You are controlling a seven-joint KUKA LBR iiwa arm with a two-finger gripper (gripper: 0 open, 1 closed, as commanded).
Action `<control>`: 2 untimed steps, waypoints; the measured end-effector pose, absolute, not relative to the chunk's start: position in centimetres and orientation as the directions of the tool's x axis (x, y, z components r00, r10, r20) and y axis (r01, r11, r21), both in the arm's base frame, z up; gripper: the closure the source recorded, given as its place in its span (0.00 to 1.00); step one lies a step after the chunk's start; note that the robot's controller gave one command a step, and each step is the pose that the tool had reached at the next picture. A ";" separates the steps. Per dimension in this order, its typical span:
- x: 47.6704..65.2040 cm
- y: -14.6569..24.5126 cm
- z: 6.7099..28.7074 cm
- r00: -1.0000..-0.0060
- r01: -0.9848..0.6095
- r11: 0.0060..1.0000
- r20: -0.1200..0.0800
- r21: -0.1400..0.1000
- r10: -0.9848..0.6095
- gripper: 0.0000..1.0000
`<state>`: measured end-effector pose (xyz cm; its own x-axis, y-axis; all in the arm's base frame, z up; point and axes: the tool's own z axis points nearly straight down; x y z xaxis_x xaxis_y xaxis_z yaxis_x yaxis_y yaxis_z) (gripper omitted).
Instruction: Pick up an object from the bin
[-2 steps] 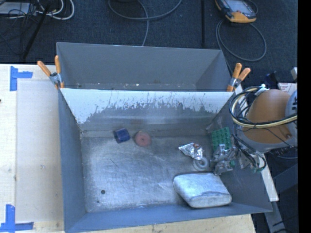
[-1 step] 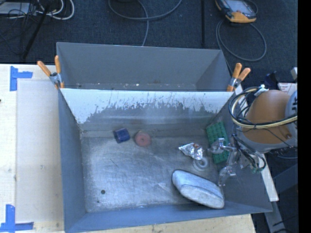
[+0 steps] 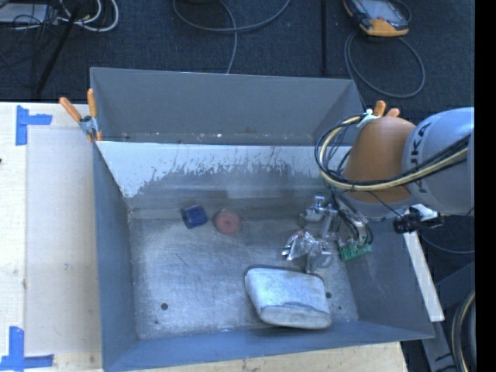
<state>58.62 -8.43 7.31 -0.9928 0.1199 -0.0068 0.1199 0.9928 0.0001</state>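
From my seat the pick looks not yet made. The claw (image 3: pixel 310 246) hangs low in the right half of the bin (image 3: pixel 155 285), just above the upper edge of a pale grey folded cloth (image 3: pixel 288 297) that lies near the front wall. I cannot tell whether the claw is spread or pressed together. The cloth rests flat on the bin floor, so I judge the grasp and the lift are both left to do. A small blue block (image 3: pixel 194 216) and a pink round disc (image 3: pixel 227 222) sit side by side near the back wall, well apart from the claw. The bin floor is scuffed grey metal with sloping walls. Behind it is dark carpet (image 3: pixel 256 53) with loose cables (image 3: pixel 232 18).
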 end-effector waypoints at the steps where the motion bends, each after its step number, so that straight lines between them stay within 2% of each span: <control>1: 58.7 -8.5 7.5 -0.993 0.119 0.993 -0.011 0.000 0.119 1.00; 2: 58.2 -7.8 21.7 -0.999 0.031 1.000 -0.009 -0.001 0.031 1.00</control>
